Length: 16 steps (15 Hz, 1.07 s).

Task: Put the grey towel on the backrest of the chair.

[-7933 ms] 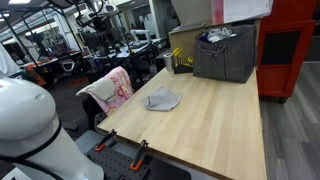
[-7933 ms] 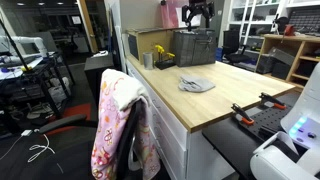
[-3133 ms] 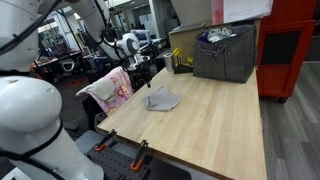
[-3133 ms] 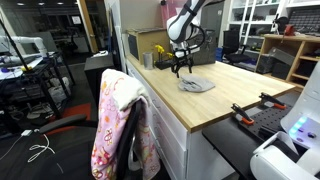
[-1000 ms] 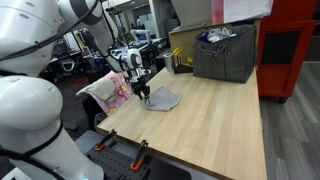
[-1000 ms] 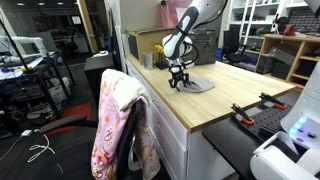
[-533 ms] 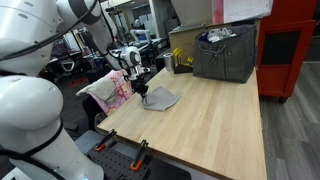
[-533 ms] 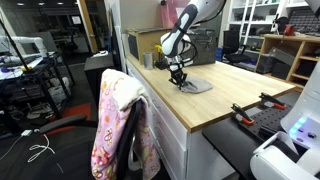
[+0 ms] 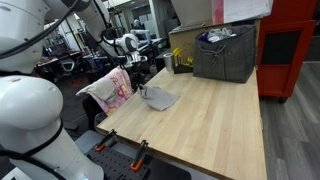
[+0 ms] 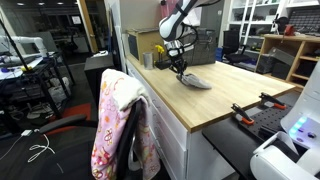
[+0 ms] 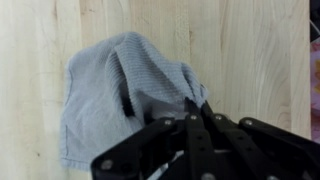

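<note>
Pinching one edge of the grey towel (image 11: 125, 85), my claw (image 11: 190, 106) sits pressed together on the cloth. Most of it lies on the wooden tabletop (image 9: 210, 120), near the chair (image 10: 134, 140), whose backrest carries a pink cloth (image 10: 112, 130).

Grey fabric bin (image 9: 225, 55) on wooden table (image 9: 210, 125), orange clamps (image 9: 139, 152) at edge

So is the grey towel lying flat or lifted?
Partly lifted: the gripper pinches one edge of the grey towel; the rest lies on the table.
</note>
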Tool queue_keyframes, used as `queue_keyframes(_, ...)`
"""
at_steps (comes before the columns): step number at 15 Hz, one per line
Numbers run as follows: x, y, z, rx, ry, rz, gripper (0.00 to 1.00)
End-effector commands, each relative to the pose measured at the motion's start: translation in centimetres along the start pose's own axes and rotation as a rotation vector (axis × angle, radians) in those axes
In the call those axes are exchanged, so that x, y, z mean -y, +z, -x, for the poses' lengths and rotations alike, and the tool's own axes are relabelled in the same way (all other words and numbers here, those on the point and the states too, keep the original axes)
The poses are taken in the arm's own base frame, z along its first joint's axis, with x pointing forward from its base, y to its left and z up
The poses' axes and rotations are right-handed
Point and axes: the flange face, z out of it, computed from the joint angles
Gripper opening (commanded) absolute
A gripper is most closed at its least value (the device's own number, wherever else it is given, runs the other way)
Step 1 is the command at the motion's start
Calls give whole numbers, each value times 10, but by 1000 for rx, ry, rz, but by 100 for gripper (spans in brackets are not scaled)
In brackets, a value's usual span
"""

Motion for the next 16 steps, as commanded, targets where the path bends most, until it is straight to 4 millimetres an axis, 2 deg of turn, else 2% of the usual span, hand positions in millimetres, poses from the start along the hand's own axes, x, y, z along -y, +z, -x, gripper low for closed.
queue_keyframes(1, -9, -46, 23, 13, 25, -2, 1)
queue_keyframes(10, -17, -116, 44, -18, 22, -5, 1)
queue_keyframes(16, 4, -165, 51, -79, -14, -16, 1)
